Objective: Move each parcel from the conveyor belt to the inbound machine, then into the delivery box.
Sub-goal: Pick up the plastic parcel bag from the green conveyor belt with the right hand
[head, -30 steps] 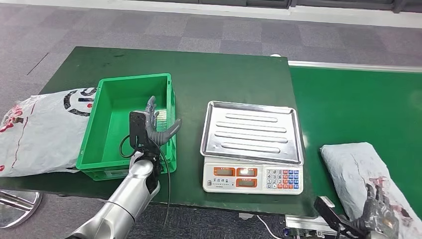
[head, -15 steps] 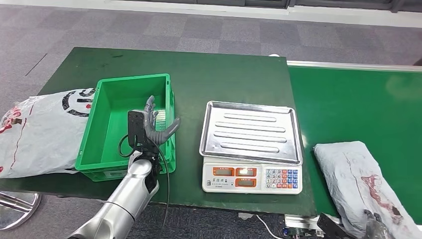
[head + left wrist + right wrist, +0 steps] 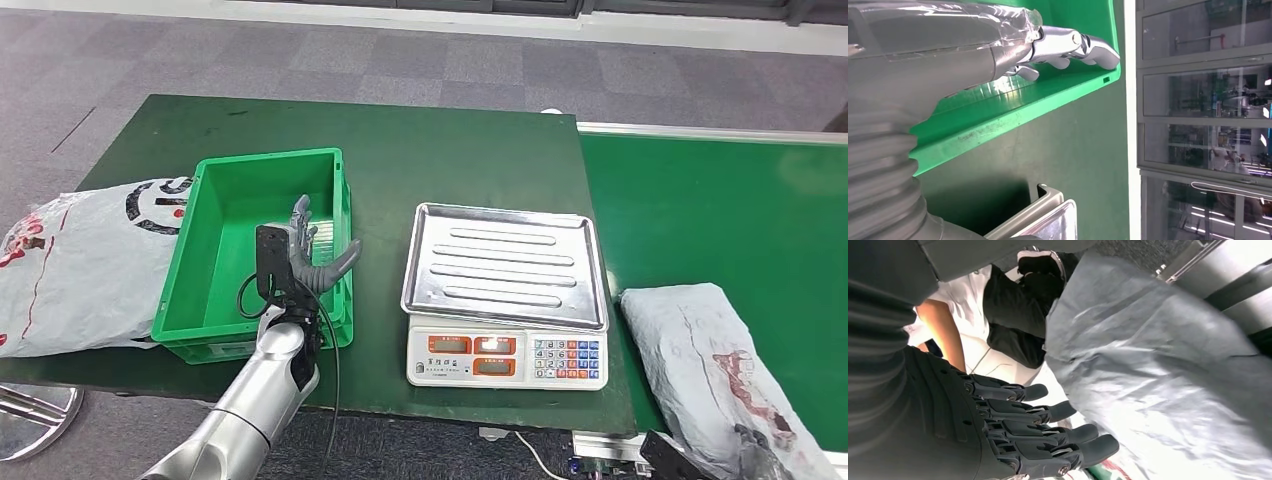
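A grey crumpled parcel with red marks lies on the green conveyor belt, near its front edge. My right hand is at the parcel's near end, at the bottom edge of the head view. In the right wrist view its dark fingers are stretched out beside the parcel and hold nothing. The scale with its steel tray stands bare in the middle. My left hand hovers open over the right rim of the green box. The left wrist view shows its fingers above the rim.
A large white bag lies left of the green box, hanging over the table edge. The dark green table reaches back behind box and scale. A person is in the background of the right wrist view.
The parcel has shifted a little to the left on the belt. My right hand has sunk toward the bottom edge of the head view. The left hand has stayed put.
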Controlling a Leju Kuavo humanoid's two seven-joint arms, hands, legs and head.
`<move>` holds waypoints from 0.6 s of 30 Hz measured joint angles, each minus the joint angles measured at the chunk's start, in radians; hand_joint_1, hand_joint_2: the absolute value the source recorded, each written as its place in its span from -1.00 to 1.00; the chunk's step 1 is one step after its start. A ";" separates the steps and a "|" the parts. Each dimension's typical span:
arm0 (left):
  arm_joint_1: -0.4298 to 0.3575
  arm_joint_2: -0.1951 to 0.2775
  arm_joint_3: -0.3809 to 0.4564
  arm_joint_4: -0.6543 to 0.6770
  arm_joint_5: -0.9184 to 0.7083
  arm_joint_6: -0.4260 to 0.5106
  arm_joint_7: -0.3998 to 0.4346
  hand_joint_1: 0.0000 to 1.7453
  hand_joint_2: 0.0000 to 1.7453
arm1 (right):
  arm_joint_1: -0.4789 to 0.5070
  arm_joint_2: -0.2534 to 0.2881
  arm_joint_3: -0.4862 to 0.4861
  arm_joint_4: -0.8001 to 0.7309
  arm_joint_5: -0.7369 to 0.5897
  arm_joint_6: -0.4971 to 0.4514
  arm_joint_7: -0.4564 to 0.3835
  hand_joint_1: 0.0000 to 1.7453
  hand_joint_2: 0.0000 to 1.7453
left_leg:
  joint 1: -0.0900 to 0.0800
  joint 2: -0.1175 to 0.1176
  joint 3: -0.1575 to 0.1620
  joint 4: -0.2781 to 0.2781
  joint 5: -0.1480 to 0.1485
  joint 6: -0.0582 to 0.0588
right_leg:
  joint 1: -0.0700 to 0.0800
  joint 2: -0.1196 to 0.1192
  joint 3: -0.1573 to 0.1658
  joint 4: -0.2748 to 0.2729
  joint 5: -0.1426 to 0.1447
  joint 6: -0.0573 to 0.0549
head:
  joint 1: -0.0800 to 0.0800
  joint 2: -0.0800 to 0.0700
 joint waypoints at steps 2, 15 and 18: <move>0.000 0.000 0.000 -0.001 0.000 0.000 0.000 -1.00 1.00 | 0.000 0.001 -0.003 0.000 0.000 0.000 0.000 -1.00 1.00 | 0.000 0.000 0.000 0.000 0.000 0.000 | 0.000 0.000 0.000 0.000 0.000 0.000 | 0.000 0.000; 0.000 0.000 0.000 -0.001 0.000 0.000 0.000 -1.00 1.00 | 0.000 0.004 -0.006 0.000 0.000 0.000 0.000 -1.00 1.00 | 0.000 0.000 0.000 0.000 0.000 0.000 | 0.000 0.000 0.000 0.000 0.000 0.000 | 0.000 0.000; 0.000 0.000 0.000 -0.001 0.000 0.000 0.000 -1.00 1.00 | 0.000 0.004 -0.006 0.000 0.000 0.000 0.000 -1.00 1.00 | 0.000 0.000 0.000 0.000 0.000 0.000 | 0.000 0.000 0.000 0.000 0.000 0.000 | 0.000 0.000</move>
